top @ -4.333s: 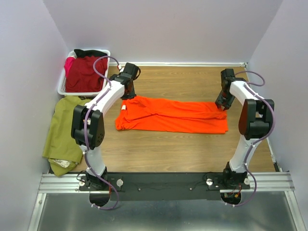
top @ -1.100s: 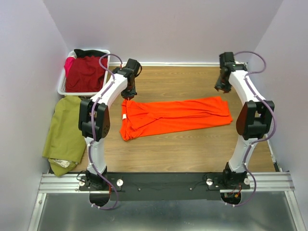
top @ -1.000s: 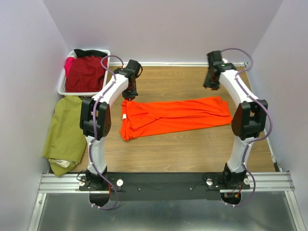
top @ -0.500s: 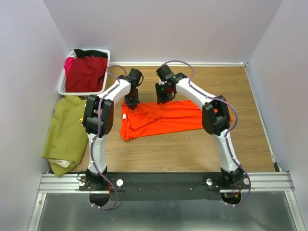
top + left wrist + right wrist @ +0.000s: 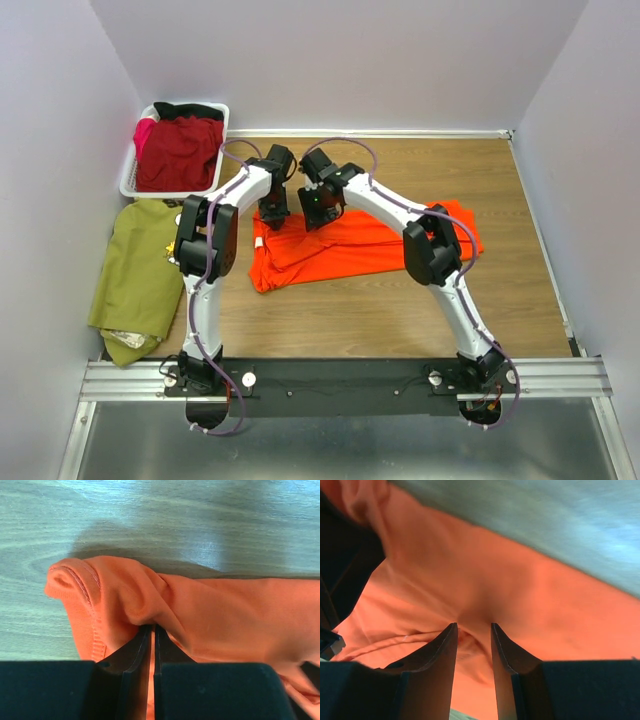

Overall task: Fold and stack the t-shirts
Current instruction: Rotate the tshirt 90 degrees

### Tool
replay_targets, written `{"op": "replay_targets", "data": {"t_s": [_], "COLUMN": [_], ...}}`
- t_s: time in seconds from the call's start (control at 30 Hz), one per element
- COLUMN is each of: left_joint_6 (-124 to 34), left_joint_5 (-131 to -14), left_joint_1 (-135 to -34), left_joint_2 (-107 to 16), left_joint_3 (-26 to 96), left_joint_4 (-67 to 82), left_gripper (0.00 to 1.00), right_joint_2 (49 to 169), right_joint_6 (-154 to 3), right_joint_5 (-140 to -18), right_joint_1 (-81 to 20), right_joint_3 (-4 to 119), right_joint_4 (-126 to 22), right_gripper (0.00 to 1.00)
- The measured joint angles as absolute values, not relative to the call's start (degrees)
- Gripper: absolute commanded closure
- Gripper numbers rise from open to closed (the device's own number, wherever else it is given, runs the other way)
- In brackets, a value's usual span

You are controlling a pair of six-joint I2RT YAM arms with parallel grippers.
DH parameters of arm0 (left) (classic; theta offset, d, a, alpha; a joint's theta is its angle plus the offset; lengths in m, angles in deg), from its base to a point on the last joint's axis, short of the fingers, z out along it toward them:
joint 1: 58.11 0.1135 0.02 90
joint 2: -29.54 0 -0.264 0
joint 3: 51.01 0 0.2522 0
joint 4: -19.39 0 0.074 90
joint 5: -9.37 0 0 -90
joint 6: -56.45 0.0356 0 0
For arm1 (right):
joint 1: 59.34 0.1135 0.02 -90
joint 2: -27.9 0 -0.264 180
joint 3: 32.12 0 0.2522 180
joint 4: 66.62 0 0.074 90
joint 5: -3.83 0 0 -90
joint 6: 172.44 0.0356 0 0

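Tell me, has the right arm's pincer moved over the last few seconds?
Yes. The right pincer swung left, toward the white slatted plastic basket, now beside the left pincer over the bright orange t-shirt.

The t-shirt (image 5: 370, 240) is plain bright orange with stitching of the same orange. It shows between the black fingers of the left gripper (image 5: 151, 628) and of the right gripper (image 5: 473, 626). Beneath both grippers the table (image 5: 400, 310) is light brown wood grain. Left of the left gripper, a white slatted basket (image 5: 128, 182) holds a dark red shirt (image 5: 180, 150). Nearer the bases lies an olive green shirt (image 5: 135, 265). The left arm (image 5: 232, 197) and right arm (image 5: 385, 207) are white with black joints and purple cables (image 5: 345, 142).
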State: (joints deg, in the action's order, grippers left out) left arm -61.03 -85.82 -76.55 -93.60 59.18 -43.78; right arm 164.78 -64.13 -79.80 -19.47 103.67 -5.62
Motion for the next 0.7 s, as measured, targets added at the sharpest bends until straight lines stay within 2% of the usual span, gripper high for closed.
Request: {"op": "replay_targets", "data": {"t_s": [0.3,0.7], "left_joint_6": [-61.0,-61.0], "left_joint_5": [-82.5,-79.6], "left_joint_1": [-75.3,-73.9], "left_joint_2": [-93.5,-93.5], "left_joint_3": [58.6,58.4], "left_joint_4": [-43.1,-42.6], "left_gripper": [0.85,0.85], "right_joint_2": [165.3,149.6], "right_joint_6": [-64.5,-64.4], "right_joint_5": [-80.1,-82.9], "right_joint_1": [-15.4,-14.7], "right_joint_3": [101.3,77.9], "right_joint_4": [-5.9,-4.4], "right_gripper": [0.61,0.61]}}
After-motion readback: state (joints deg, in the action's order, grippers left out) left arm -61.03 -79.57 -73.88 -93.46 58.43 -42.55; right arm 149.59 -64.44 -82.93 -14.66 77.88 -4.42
